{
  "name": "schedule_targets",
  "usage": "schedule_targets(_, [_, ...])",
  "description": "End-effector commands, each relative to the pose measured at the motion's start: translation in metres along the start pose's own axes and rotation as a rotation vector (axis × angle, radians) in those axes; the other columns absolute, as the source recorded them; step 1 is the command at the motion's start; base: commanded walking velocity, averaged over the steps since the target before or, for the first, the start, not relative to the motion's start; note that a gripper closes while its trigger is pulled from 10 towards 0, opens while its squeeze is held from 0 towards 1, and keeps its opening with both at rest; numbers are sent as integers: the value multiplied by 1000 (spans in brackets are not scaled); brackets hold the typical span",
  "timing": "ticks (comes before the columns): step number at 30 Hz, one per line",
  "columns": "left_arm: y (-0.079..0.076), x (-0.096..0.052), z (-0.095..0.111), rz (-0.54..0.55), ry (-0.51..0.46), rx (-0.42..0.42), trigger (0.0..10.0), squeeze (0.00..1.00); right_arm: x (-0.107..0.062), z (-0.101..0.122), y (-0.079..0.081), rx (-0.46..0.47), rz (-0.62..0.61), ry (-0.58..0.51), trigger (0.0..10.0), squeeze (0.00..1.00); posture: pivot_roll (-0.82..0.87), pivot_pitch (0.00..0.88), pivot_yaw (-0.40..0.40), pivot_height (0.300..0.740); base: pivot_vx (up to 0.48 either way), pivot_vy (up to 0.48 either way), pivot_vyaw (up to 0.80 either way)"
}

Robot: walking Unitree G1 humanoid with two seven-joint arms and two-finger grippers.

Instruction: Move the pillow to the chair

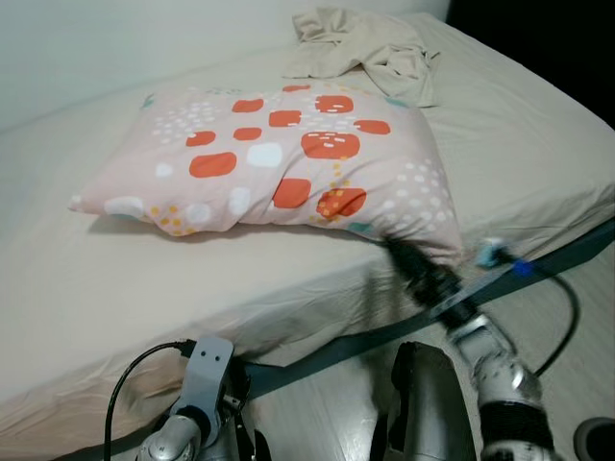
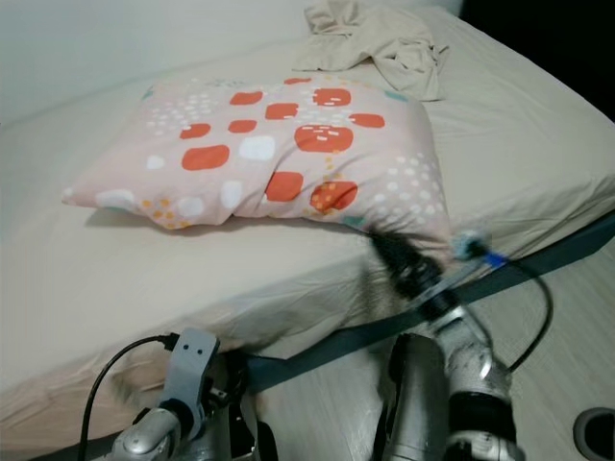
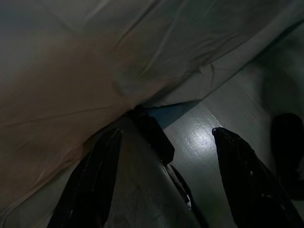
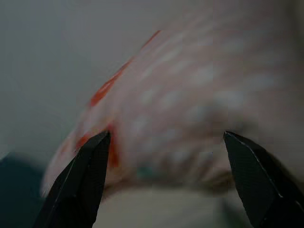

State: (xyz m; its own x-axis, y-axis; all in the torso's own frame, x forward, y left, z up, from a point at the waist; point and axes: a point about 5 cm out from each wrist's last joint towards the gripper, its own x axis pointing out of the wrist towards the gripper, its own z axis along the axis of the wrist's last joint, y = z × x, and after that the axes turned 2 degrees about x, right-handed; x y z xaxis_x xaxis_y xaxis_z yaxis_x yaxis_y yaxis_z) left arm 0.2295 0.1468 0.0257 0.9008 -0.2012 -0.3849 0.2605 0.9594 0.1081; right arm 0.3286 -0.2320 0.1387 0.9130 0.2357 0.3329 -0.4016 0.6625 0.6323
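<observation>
I see the pale pink pillow with orange and white patches lying flat on the beige-sheeted bed, near its front edge, with a crumpled beige cloth behind it toward the head of the bed. My right hand reaches up to the pillow's near corner, its two black fingers spread wide just before the fabric, not gripping it. My left hand hangs low beside the bed, fingers also spread, over the pale wooden floor.

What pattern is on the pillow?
Pale pink pillow with orange-red and white blotches and small dots; clearest in the left eye view.
</observation>
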Motion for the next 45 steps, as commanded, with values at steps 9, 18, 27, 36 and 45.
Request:
schedule_targets(9, [2, -7, -12, 3, 43, -10, 10000, 0, -21, 9, -38, 36, -325, -125, 10000, 0, 130, 284, 128, 496, 0, 0, 0])
schedule_targets(18, [2, -8, -12, 1, 43, -7, 10000, 0, -12, 17, -38, 23, -324, -148, 10000, 0, 134, 290, 133, 496, 0, 0, 0])
schedule_targets(27, [1, -10, -13, -1, 46, -6, 10000, 0, 9, 14, -25, 29, -220, -106, 10000, 0, 139, 298, 134, 496, 0, 0, 0])
schedule_targets(36, [0, -12, -13, -3, 49, -7, 10000, 0, 30, 3, -12, 37, -172, -69, 10000, 0, 141, 299, 135, 496, 0, 0, 0])
schedule_targets(45, [0, -13, -13, -6, 49, -7, 10000, 0, 26, -14, -23, 77, -340, -5, 10000, 0, 141, 306, 137, 496, 0, 0, 0])
